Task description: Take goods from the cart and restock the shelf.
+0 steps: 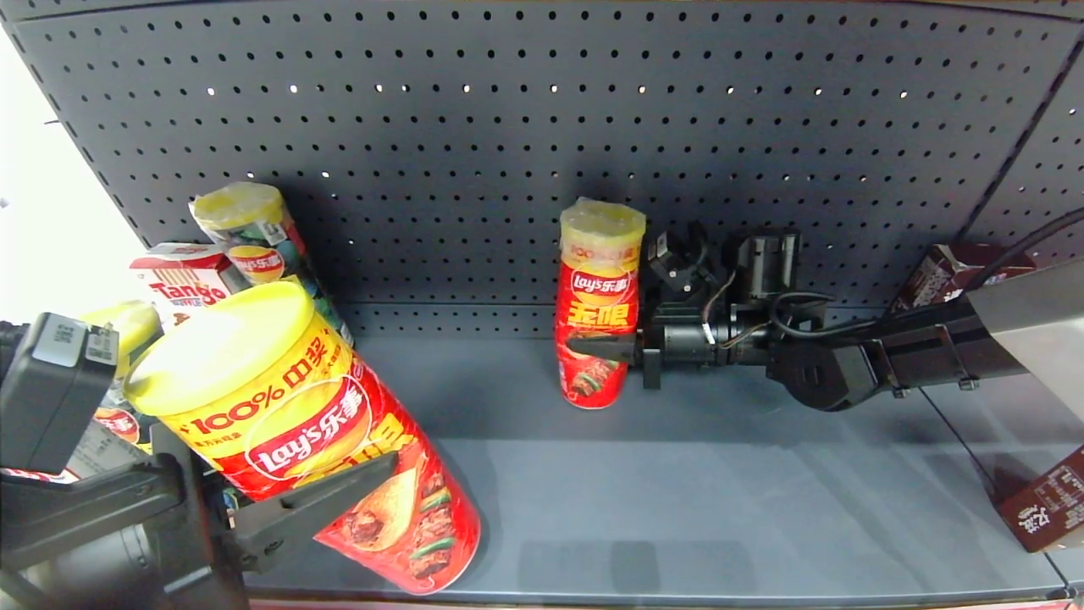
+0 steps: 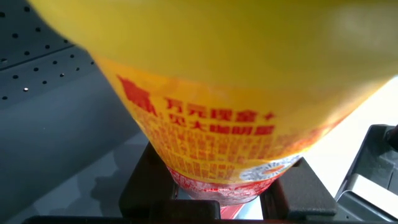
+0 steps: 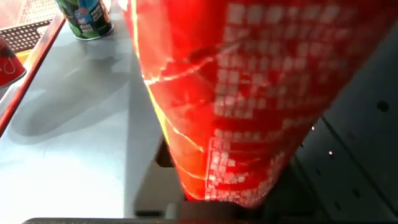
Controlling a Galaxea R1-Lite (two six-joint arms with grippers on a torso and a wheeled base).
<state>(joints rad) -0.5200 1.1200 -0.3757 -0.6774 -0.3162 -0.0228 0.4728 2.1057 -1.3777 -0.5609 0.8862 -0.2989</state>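
The left end effector point(image 1: 356, 457) is closed on the lower body of a large yellow-lidded can point(image 1: 288, 398), holding it tilted above the front left of the shelf point(image 1: 720, 508). The right end effector point(image 1: 597, 343) clamps the middle of a second can point(image 1: 597, 288), which stands upright mid-shelf, near the pegboard point(image 1: 508, 127).

The likeliest trouble is on the left. Let go at this lean, the yellow-lidded can would probably topple or roll off the front edge, and pushed deeper it could strike the leaning can point(image 1: 254, 229) and the box point(image 1: 182, 284) just behind it. On the right, a pull-back before the grip opens fully could drag the second can over.

Each end effector's far finger sits behind its can. Whether either can's base rests flat on the shelf I cannot tell.
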